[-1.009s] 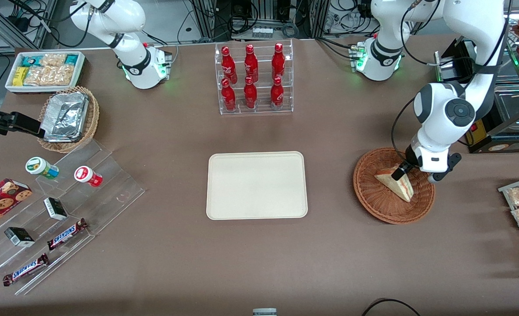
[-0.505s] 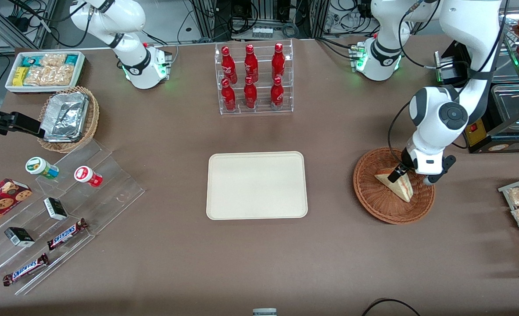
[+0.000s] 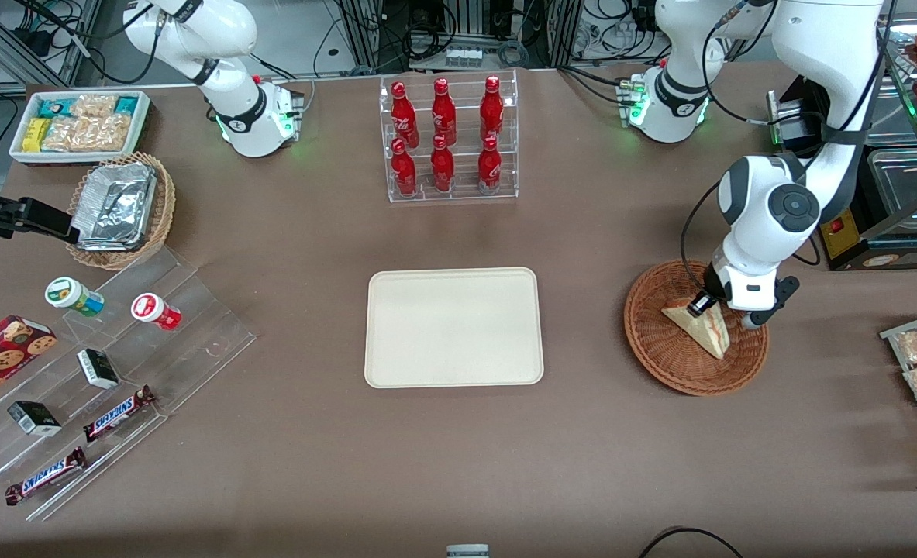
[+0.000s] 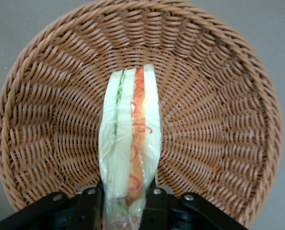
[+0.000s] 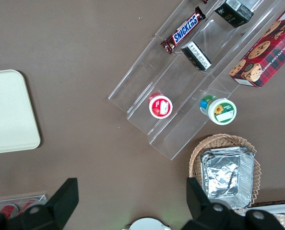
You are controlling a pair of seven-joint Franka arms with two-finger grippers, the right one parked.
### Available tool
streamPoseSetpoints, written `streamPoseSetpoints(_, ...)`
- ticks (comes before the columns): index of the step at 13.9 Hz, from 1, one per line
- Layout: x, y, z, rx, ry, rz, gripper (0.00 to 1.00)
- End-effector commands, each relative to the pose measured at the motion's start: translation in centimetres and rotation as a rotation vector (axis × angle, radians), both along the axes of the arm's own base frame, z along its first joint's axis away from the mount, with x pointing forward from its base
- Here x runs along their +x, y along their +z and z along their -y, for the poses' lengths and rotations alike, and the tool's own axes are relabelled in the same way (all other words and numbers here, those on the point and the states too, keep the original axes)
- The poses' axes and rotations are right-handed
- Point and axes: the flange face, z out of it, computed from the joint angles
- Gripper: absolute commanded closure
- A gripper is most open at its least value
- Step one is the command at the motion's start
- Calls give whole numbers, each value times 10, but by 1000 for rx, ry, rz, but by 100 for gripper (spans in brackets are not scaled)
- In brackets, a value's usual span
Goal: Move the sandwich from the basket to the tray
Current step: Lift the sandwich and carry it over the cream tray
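1. Brown tabletop (image 3: 660, 465) fills the scene, with lab racks and cables at its back edge; the cream tray (image 3: 453, 327) lies at mid-table and the wicker basket (image 3: 660, 349) sits well apart from it, toward the working arm's end.

2. Across the last second the left arm's wrist shifts a little toward the tray and down, and its elbow draws in. The gripper (image 3: 698, 304) now sits over the farther part of the basket, at the sandwich's (image 3: 702, 325) corner.

3. From the wrist camera, the two fingers (image 4: 87, 208) stand narrow, one on each bread face of the sandwich (image 4: 130, 148), pinching the wedge on edge so its red and green filling shows along the cut side.

4. Seen from the front, the sandwich keeps the same spot and pose over all three moments. It lies inside the basket (image 4: 219, 96), not lifted.

5. My reading: the grasp is made or just closing, and the small wrist shift is the arm settling onto the wedge, not a carry.

6. What remains is the whole transfer: lift clear of the rim, cross the bare table, and set down on the tray, which holds nothing yet.

7. One risk: the bread looks soft and is wrapped in film, so a pinch near one corner may let it swing or slip on the lift.
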Motion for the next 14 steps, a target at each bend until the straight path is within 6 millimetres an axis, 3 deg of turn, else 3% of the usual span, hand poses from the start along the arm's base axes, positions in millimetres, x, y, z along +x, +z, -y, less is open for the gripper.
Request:
streamPoseSetpoints(1, 14, 58, 9, 18, -70, -58, 100)
streamPoseSetpoints(2, 21, 83, 16, 27, -106, -113, 100)
streamPoseSetpoints(4, 30, 135, 50, 40, -191, -182, 100)
streamPoseSetpoints(7, 19, 182, 139, 57, -334, -214, 100)
streamPoseSetpoints(10, -15, 199, 235, 56, -502, -191, 100)
streamPoseSetpoints(12, -36, 191, 291, 23, -571, -191, 100)
streamPoseSetpoints(14, -32, 179, 331, -20, -602, -201, 100)
